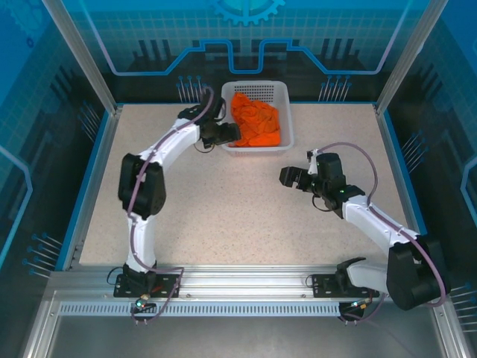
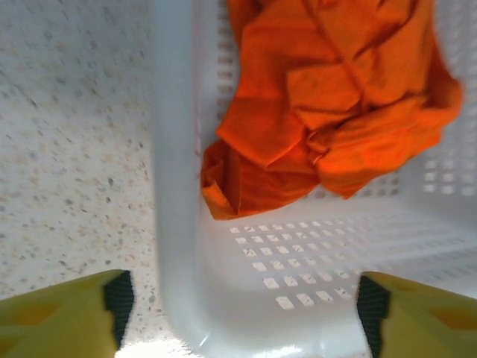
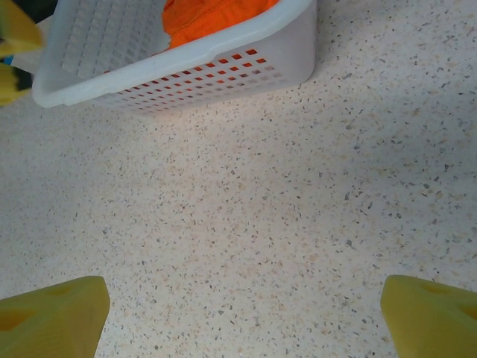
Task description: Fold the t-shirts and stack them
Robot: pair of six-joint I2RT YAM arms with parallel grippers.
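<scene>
Orange t-shirts (image 1: 256, 119) lie crumpled in a heap inside the white perforated basket (image 1: 289, 112) at the far middle of the speckled surface (image 1: 223, 216); how many there are I cannot tell. Nothing is folded or stacked, so the task looks to be at its start, with lifting out, folding and stacking all left. The left tool (image 1: 232, 135) hangs spread astride the basket's left wall, touching no cloth. The right tool (image 1: 286, 177), also spread, hovers empty over bare surface, near right of the basket.
</scene>
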